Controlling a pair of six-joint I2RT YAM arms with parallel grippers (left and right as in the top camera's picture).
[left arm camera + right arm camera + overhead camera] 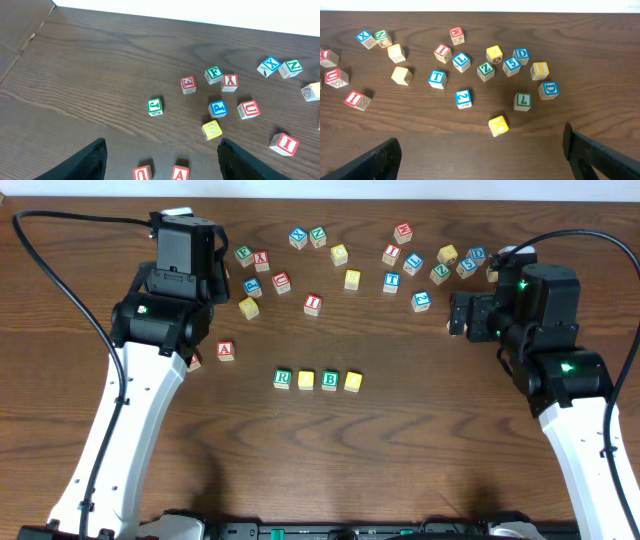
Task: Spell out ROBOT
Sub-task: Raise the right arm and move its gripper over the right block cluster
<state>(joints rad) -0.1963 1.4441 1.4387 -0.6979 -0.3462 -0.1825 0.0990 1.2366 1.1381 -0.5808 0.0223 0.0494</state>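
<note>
A row of four cubes lies at the table's middle front: green R (pixel 282 379), a yellow cube (pixel 306 379), green B (pixel 329 380) and a second yellow cube (pixel 352 381). The blue T cube (pixel 391 281) (pixel 437 78) sits apart among the loose cubes at the back. My left gripper (pixel 162 143) hangs open over the left side, with red cubes A (pixel 179 173) (pixel 225 350) and U (pixel 142 174) on the table below its gap. My right gripper (pixel 481 140) (pixel 455 313) is open and empty at the right, short of a yellow cube (pixel 498 125).
Loose cubes lie scattered across the back: F (pixel 213 74), Y (pixel 229 81), J (pixel 155 106), I (pixel 313 303), X (pixel 298 237), N (pixel 318 236), Z (pixel 485 70), two D cubes (pixel 549 89). A cardboard flap (pixel 22 25) stands at the far left corner.
</note>
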